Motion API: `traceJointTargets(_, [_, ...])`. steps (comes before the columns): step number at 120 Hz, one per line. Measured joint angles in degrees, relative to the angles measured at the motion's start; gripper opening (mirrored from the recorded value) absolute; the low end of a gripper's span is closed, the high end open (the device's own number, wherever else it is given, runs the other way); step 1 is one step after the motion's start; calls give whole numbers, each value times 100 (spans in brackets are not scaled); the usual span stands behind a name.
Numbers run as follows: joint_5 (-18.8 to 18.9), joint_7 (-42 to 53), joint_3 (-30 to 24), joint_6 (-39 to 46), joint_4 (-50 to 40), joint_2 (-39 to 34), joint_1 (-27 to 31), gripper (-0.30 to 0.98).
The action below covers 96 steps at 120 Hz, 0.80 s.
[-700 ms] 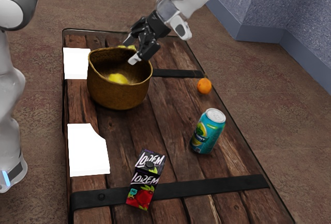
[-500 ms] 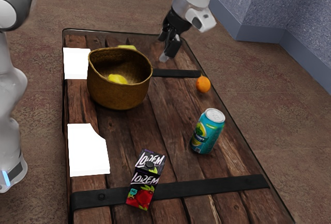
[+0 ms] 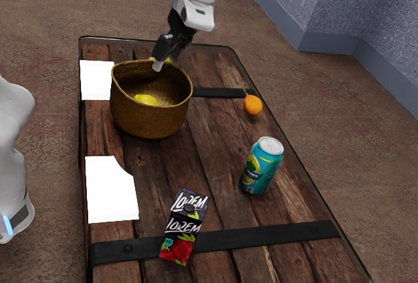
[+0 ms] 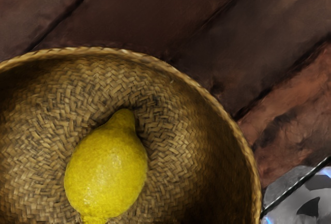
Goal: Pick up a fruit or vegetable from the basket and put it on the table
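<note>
The lemon (image 3: 146, 100) lies inside the basket (image 3: 150, 123), lower than the pincer (image 3: 162, 62); whether that is wide or narrow I cannot tell

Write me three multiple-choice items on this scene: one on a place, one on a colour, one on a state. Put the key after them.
1. Where is the lemon seen in the wrist view?
A) on the floor
B) in the basket
C) on top of the can

2. What colour is the round fruit with a stem?
A) orange
B) purple
C) blue

3. How is the can placed?
A) lying on its side
B) upside down
C) upright

Key:
1 B: the woven wall curves around the lemon in the wrist view.
2 A: its skin is orange in the exterior view.
3 C: its silver top faces up.
</note>
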Motion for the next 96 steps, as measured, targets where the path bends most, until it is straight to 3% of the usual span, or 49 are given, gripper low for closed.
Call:
traceJointTargets(46, [-31,1512,501,726,-877,-91,144,69])
traceJointTargets(96, [-88,2419,935,1766,-1601,92,98,69])
